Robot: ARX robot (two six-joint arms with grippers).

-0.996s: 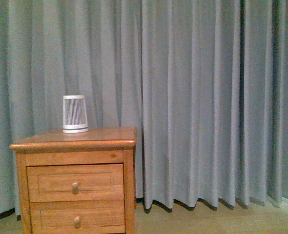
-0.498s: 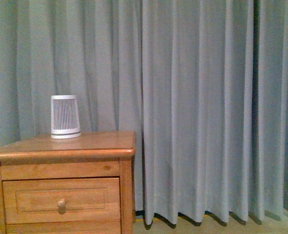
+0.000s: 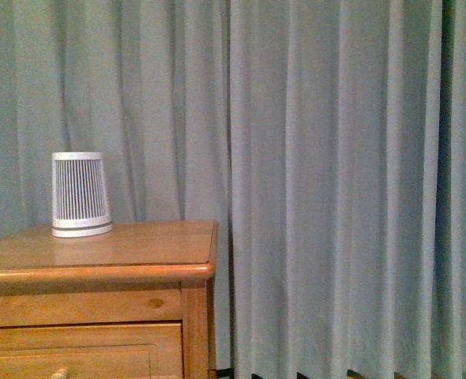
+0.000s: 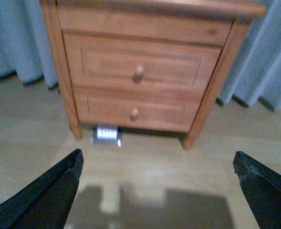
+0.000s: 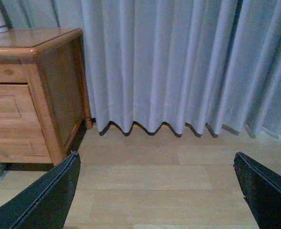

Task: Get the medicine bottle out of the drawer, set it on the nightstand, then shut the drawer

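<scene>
Left gripper hangs with its two dark fingers spread wide and nothing between them, low over bare wood floor. Straight ahead of it we face the nightstand, well apart, with open floor in between. Its upper drawer sits flush in the frame, its round knob jutting toward the gripper. We cannot see the medicine bottle in any view. Something small and pale, too blurred for us to name, lies under the cabinet's bottom edge. Right gripper is likewise spread and empty, facing the curtain, with the nightstand's corner off toward the left arm's side. A ribbed white device stands on the top, back from the front edge.
</scene>
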